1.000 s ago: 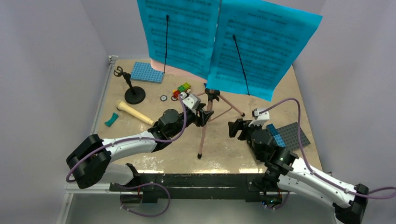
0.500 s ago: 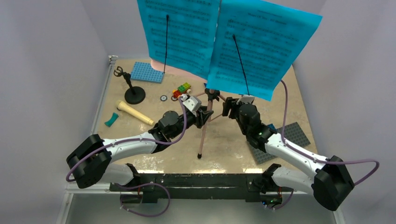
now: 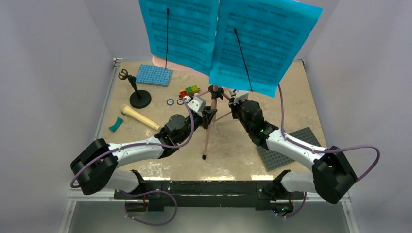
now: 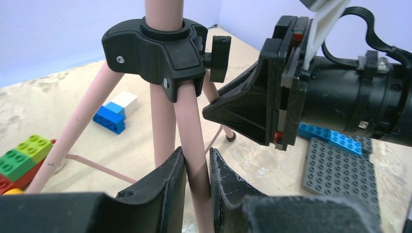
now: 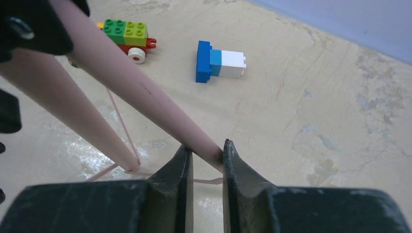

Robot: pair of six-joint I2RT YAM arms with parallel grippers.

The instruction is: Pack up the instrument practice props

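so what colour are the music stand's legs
Pale pink legs, joined by a black hub; clearest in the left wrist view.

The jaws pinch a pink tripod leg.

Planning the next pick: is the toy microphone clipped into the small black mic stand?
No, the cream microphone lies flat on the table, beside the black mic stand and apart from it.

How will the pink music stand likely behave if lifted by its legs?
Probably top-heavy: the cyan pages sit high above the thin legs of the pink music stand, so it may tip. The left gripper and right gripper pinch smooth legs, which might slip or swivel.
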